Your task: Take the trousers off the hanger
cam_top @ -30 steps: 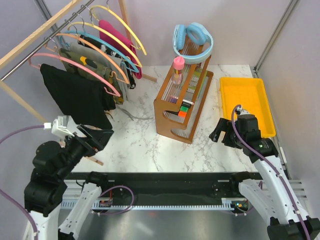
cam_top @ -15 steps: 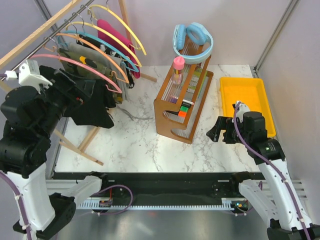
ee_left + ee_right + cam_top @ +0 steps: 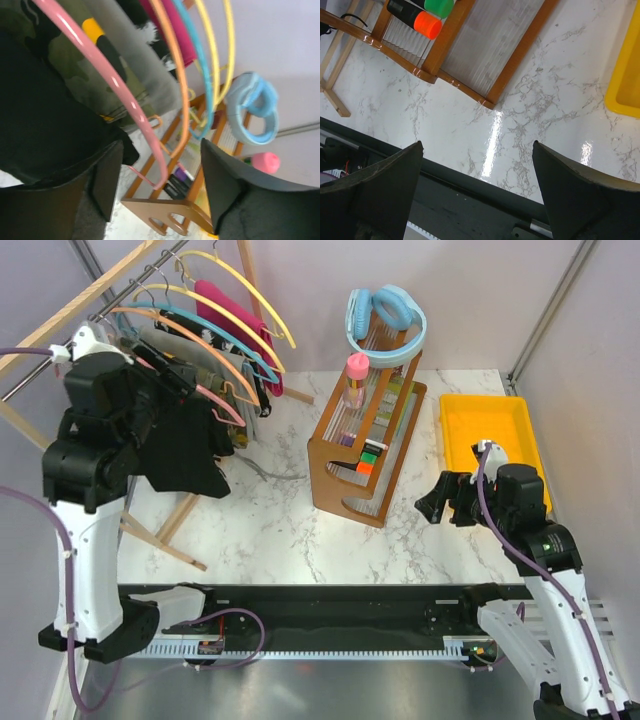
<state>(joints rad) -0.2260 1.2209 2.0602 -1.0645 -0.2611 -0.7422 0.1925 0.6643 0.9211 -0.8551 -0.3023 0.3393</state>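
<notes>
My left claw (image 3: pixel 161 150) is up high by the clothes rail (image 3: pixel 60 315), and its two fingers are spread wide with nothing gripped. The curved end of the pink hanger (image 3: pixel 100 75) runs down through the gap between the fingers. I cannot tell if it touches either one. The black trousers (image 3: pixel 40 125) hang over that pink hanger, right beside my left finger (image 3: pixel 107 180). Their bottom edge hangs down above the counter (image 3: pixel 280 520). Just behind them are the camouflage trousers (image 3: pixel 75 65), green with a yellow patch and dark patches, on the next hanger along. After those come a grey garment (image 3: pixel 135 65) and a bright pink one (image 3: pixel 175 35), with orange, blue and yellow hangers around them. My right claw (image 3: pixel 477 145) is far away on the other side. It hangs well above the bare counter with its fingers spread apart, and it grips nothing. It sits between the wooden rack (image 3: pixel 365 440) and the yellow tray (image 3: pixel 495 445). Blue headphones (image 3: pixel 385 315) rest on top of the rack, and a bottle with a pink cap (image 3: pixel 356 375) stands in it.
</notes>
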